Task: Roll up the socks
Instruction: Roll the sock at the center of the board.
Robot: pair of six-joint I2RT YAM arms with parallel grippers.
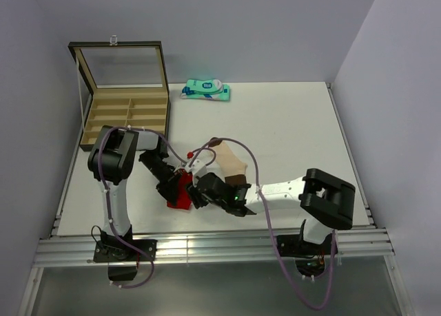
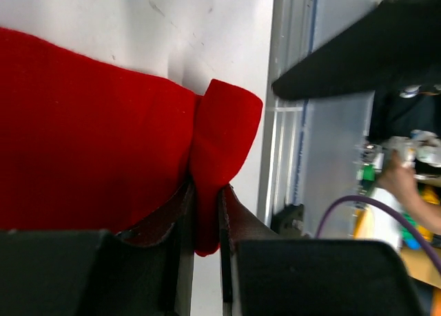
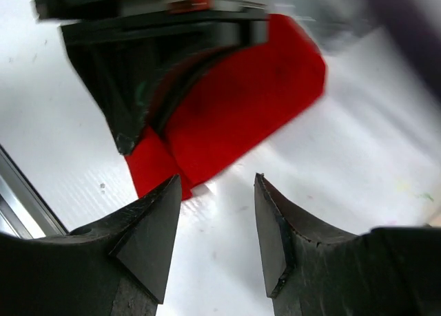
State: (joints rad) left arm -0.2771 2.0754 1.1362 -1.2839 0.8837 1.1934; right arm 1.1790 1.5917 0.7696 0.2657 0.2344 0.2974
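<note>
Two socks on desk point(image 1: 289, 137), near front edge; red sock point(image 2: 103, 144) lying spread, one edge folded up and pinched between left fingers point(image 2: 180, 223), closed on it; right fingers point(image 3: 155, 219) parted, holding nothing, tips just beside red sock, facing left ones; beige sock point(image 1: 231, 166) just behind right arm, partly hidden; box point(image 1: 127, 113) far left; packet point(image 1: 205, 91) at far edge.

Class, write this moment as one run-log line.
left gripper: shut on red sock | right gripper: open, empty | beige sock: not held
</note>
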